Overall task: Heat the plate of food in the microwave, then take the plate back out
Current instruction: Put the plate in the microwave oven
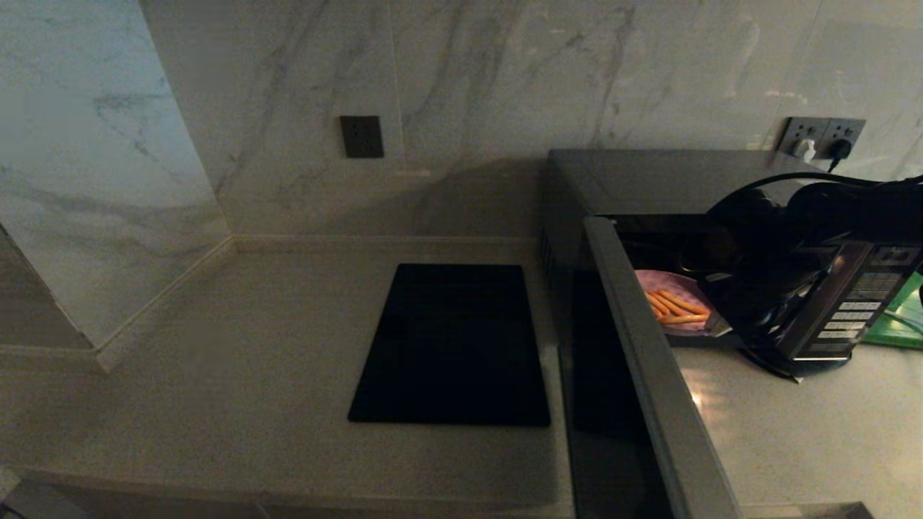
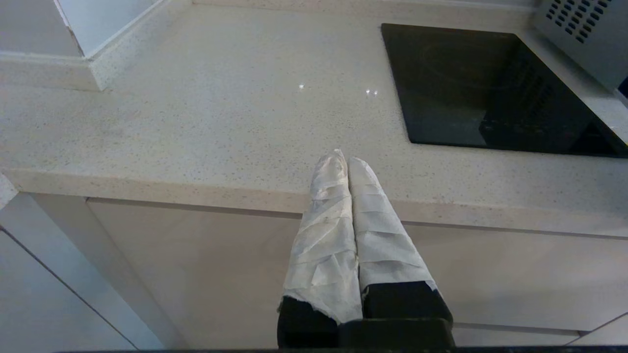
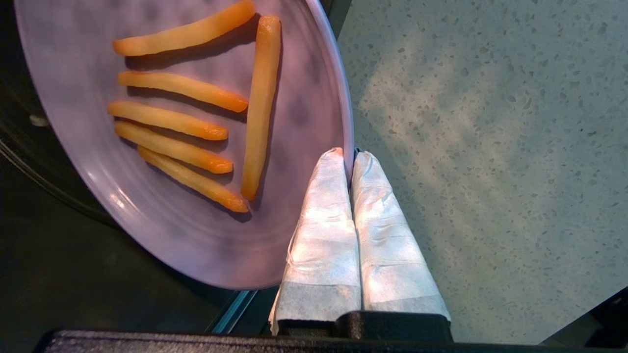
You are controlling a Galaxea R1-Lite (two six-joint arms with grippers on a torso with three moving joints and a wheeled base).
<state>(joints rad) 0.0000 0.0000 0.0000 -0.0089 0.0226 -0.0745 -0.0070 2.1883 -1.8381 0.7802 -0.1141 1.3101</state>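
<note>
A pale speckled stone counter (image 1: 216,375) ran along the marble wall. A flat black cooktop slab (image 1: 453,346) lay flush in it. Just right of the slab the dark grey microwave (image 1: 649,180) stood on the counter, with a green item (image 1: 898,321) lying past the microwave's far side.

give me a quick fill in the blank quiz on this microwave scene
1. The microwave door stands ____.
2. The right gripper has its jaws shut on the rim of the ____.
3. The sticks of food are ____ in colour.
4. The left gripper, parked by the countertop edge, holds ____.

Missing words: open; plate; orange; nothing
</note>
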